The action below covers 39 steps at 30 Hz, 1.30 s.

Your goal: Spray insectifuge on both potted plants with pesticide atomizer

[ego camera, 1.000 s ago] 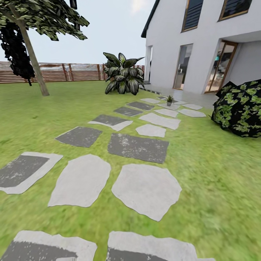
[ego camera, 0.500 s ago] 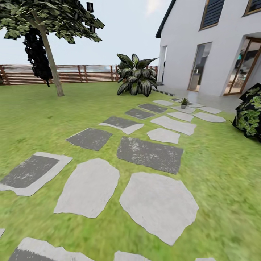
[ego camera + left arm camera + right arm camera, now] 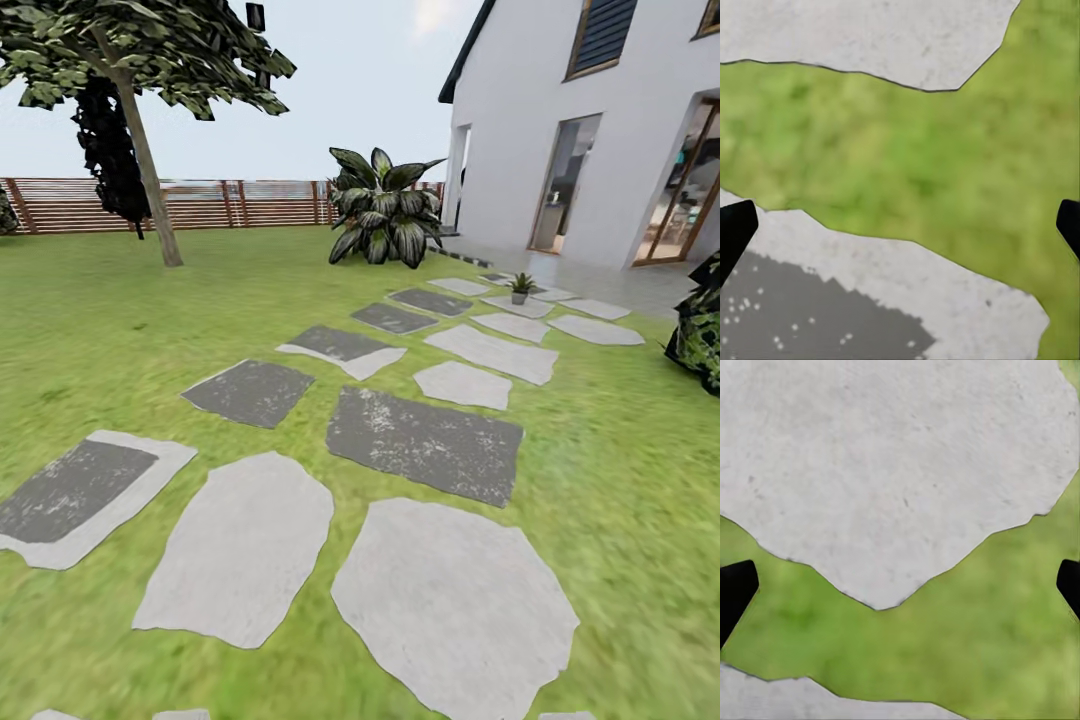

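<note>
1. From the head camera I look over the garden lawn (image 3: pixel 90 330), with a path of grey stepping stones (image 3: pixel 425 440) running from 6 o'clock up toward 1 o'clock, to the white house (image 3: pixel 560 120).
2. One small potted plant (image 3: pixel 520 289) stands on the far stones near the house's paved edge, at about 1 o'clock. It is tiny at this range and I cannot make out any specks on its leaves.
3. A big broad-leaved shrub (image 3: pixel 385 212) sits at 12 o'clock by the house corner, well apart from the small pot.
4. A leaning tree (image 3: pixel 140 130) rises at 11 o'clock in front of the brown slatted fence (image 3: pixel 200 203). A dark leafy bush (image 3: pixel 703 335) shows at 3 o'clock at the frame's edge.
5. My left pincer (image 3: pixel 900 229) is released: its two dark fingertips (image 3: pixel 735 229) sit at opposite edges of the left wrist picture with nothing between them, above grass and the rims of two stones.
6. My right pincer (image 3: pixel 900 589) is likewise spread wide and holds nothing, its fingertips (image 3: pixel 735 589) far apart over a pale stone's pointed edge and a band of grass.
</note>
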Motion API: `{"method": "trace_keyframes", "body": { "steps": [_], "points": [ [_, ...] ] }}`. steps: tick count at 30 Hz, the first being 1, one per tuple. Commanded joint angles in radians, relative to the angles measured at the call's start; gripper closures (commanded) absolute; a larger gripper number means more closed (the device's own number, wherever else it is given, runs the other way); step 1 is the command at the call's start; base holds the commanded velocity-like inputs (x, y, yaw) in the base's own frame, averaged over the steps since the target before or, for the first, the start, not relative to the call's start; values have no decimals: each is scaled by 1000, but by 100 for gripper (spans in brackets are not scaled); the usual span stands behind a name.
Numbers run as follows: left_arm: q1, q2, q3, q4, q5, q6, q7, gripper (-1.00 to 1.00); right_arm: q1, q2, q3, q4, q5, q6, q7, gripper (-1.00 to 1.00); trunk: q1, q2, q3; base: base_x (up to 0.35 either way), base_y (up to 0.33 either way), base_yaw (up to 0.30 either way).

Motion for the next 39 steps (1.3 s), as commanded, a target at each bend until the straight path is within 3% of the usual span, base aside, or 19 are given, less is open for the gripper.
{"method": "trace_keyframes", "body": {
  "steps": [1, 6, 18, 29, 39],
  "points": [
    [-1, 0, 2, 1, 3, -3, -1, -100, 0, 0, -2, 1, 1, -3, 1, -100, 0, 0, -1, 340, 58, 0],
    [-1, 0, 2, 1, 3, -3, -1, -100, 0, 0, -2, 1, 1, -4, 0, -100, 0, 0, -1, 339, 77, 37],
    [1, 0, 2, 1, 3, -3, -1, -100, 0, 0, -2, 1, 1, -4, 0, -100, 0, 0, -1, 339, 69, 249],
    [1, 0, 2, 1, 3, -3, -1, -100, 0, 0, -2, 1, 1, -4, 0, -100, 0, 0, -1, 340, 3, 56],
    [2, 0, 2, 1, 3, -3, -1, -100, 0, 0, -2, 1, 2, -4, 0, -100, 0, 0, -1, 340, 0, 259]
  ]
}}
